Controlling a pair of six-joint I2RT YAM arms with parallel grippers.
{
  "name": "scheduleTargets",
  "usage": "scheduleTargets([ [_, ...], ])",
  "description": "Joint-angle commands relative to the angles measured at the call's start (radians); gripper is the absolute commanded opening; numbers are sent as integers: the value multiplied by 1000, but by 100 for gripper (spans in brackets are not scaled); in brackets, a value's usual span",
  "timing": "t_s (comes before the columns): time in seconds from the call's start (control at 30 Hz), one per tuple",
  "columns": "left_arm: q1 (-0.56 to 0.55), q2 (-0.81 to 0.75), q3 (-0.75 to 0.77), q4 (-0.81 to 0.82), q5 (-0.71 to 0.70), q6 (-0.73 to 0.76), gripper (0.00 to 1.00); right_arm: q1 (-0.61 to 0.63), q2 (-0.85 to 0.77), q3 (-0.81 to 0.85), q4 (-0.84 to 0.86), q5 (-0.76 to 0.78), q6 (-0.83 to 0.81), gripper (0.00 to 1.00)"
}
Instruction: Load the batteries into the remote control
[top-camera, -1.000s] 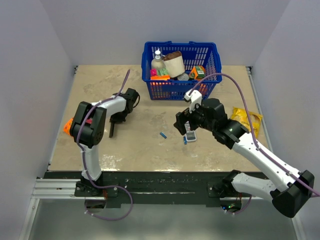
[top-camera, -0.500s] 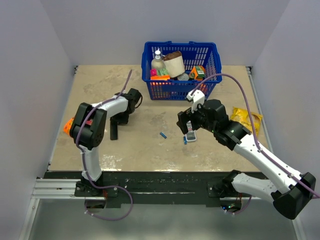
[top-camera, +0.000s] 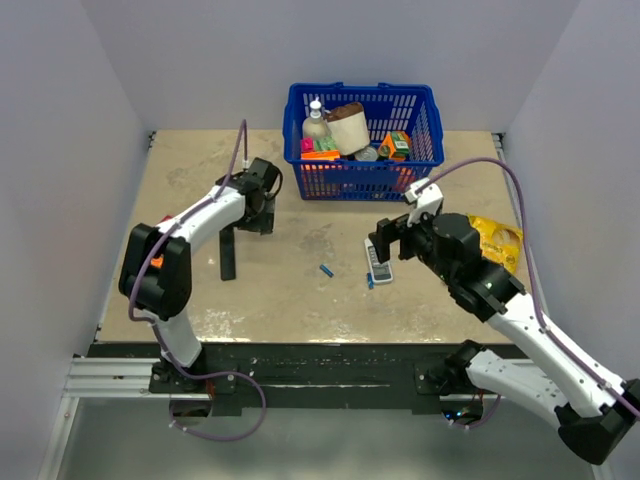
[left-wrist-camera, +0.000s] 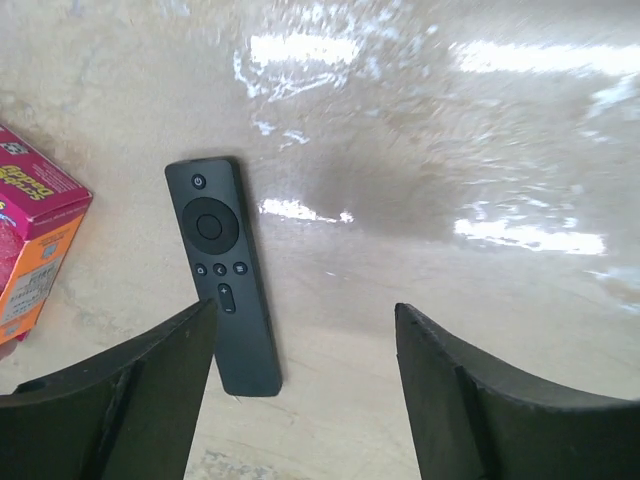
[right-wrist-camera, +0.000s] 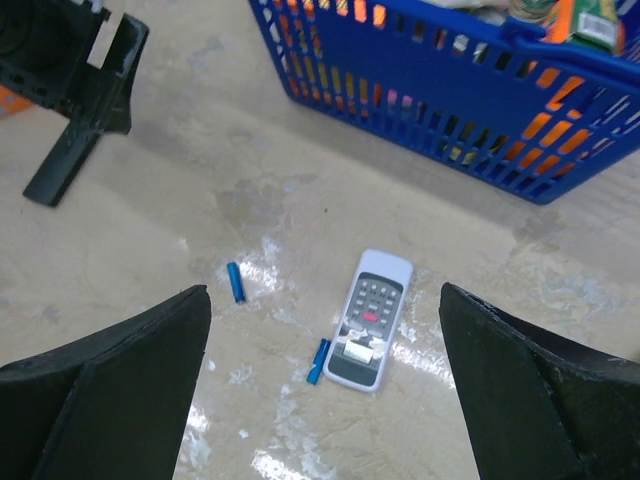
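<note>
Hovering left tool (left-wrist-camera: 305, 315) above the long slim black bar remote (left-wrist-camera: 225, 285): fingers apart, nothing between them. The remote lies flat on the beige tabletop (top-camera: 280, 300), button side up, near-left of the blue plastic basket (top-camera: 362, 182) and well apart from it. Its lower end runs just under the tool's left finger in the wrist view. A pink-orange cardboard box (left-wrist-camera: 30, 250) sits near the remote, on the side away from the basket.

Right tool (right-wrist-camera: 325, 297) is up off the tabletop on the basket's near side, fingers spread wide and holding nothing. Below it are two small blue cylindrical batteries (right-wrist-camera: 235, 282), both loose on the tabletop in front of the basket. The second one (right-wrist-camera: 318, 361) is just beside the near-left corner of the short white-grey button remote (right-wrist-camera: 370, 320); can't tell if they touch. The first lies left of that remote with a clear gap. Both are well apart from the black remote.

A yellow snack bag (top-camera: 495, 238) lies near-right of the basket.
</note>
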Motion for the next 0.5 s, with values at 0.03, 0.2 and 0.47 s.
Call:
scheduleTargets([
  [0.03,-5,-119,72,2,77,-40,76,-2,-57,-11,50,157,54,98],
  [0.2,-5,-247,74,73,135,-57,77,0,-19,78,-46,174,63,98],
  [0.47,-4,-605,-55,344,200,-25,88,-2,-126,101,-53,315,115,98],
])
